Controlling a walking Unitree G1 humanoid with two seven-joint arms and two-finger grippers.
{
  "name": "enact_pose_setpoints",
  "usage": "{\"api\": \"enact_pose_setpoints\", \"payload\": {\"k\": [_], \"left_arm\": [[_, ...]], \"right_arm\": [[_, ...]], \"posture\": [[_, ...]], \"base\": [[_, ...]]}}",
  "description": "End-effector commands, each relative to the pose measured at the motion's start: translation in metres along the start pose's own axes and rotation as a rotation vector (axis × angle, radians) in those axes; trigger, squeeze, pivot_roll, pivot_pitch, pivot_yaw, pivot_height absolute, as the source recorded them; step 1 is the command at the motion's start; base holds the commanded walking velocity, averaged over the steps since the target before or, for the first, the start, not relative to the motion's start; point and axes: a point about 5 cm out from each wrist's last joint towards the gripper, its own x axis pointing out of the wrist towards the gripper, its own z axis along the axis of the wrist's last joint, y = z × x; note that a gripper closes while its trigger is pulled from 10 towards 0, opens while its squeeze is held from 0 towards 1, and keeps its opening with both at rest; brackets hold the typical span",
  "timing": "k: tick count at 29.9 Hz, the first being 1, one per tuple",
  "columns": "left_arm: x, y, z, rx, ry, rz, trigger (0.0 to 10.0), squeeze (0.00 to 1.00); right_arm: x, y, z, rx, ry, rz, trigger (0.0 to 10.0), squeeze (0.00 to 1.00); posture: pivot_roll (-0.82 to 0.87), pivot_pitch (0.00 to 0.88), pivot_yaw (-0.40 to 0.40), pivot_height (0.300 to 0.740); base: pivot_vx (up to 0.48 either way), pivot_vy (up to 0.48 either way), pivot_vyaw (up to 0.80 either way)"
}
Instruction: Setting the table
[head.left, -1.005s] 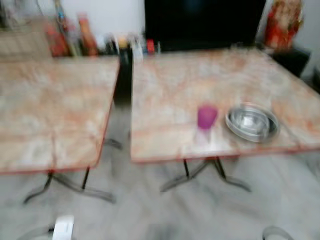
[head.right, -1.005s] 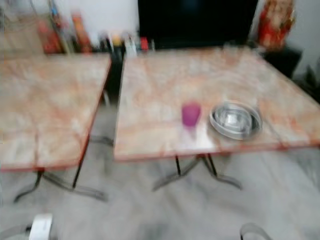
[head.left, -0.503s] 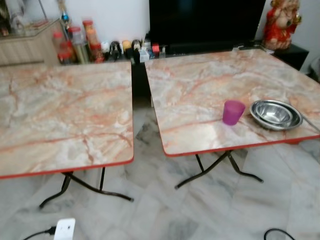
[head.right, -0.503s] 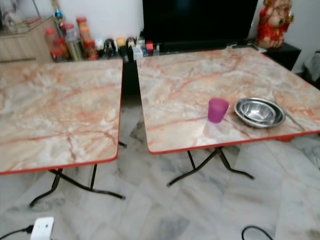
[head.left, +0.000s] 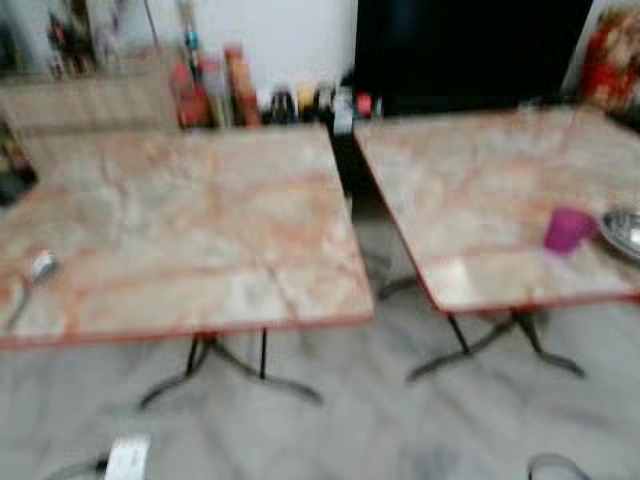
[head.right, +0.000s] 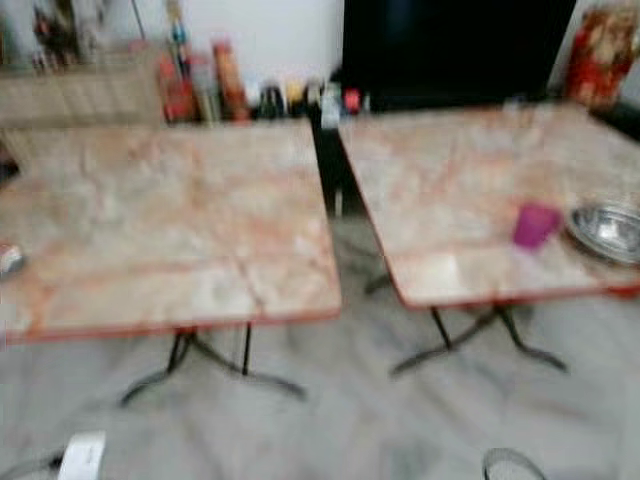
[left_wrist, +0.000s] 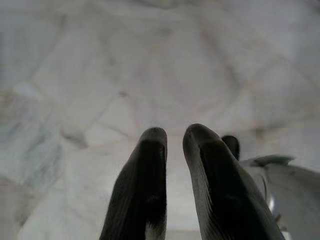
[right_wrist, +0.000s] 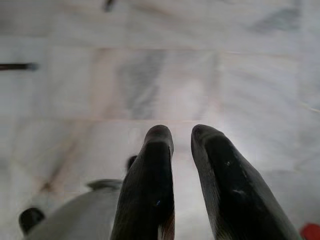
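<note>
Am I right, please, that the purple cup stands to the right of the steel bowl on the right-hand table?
Not quite: the purple cup stands to the left of the steel bowl, near the front edge of the right-hand table, as the right eye view shows.

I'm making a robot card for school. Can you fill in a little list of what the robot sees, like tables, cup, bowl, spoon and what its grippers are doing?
tables: two marble-look tables, left table and right table, with a gap between
cup: purple cup upright near the right table's front edge
bowl: metal bowl just right of the cup
spoon: blurred spoon-like thing on the left table's left edge
left gripper: empty, pointing at the floor
right gripper: empty, pointing at the floor
picture: blurred
</note>
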Motion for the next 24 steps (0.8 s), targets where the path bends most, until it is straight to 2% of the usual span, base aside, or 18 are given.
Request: {"api": "enact_pose_setpoints", "payload": {"k": [1,18,20,22,24], "left_arm": [[-0.0006,0.0050,-0.0022,0.023,0.016,0.011,10.0,0.00],[-0.0004,0.0064,-0.0002,0.021,0.011,0.019,10.0,0.00],[-0.0003,0.0066,0.0005,0.018,0.009,0.021,10.0,0.00],[-0.0002,0.0068,0.0015,0.015,0.007,0.024,10.0,0.00],[-0.0001,0.0069,0.0020,0.013,0.007,0.025,10.0,0.00]], "right_arm": [[0.0004,0.0024,0.0002,0.006,0.001,0.006,10.0,0.00],[0.0009,0.0028,0.0020,-0.020,-0.001,0.004,10.0,0.00],[0.0010,0.0028,0.0026,-0.014,-0.003,0.001,10.0,0.00],[0.0011,0.0033,0.0023,0.031,-0.005,-0.005,10.0,0.00],[0.0012,0.0034,0.0030,0.027,-0.007,-0.005,10.0,0.00]], "posture": [[0.02,0.000,-0.019,0.740],[0.03,0.020,-0.011,0.740],[0.03,0.027,-0.011,0.740],[0.04,0.041,-0.011,0.740],[0.04,0.053,-0.012,0.740]], "base": [[0.000,0.480,0.00],[0.000,0.480,0.03],[0.000,0.480,0.48],[0.000,0.480,0.22],[0.000,0.480,0.00]]}}
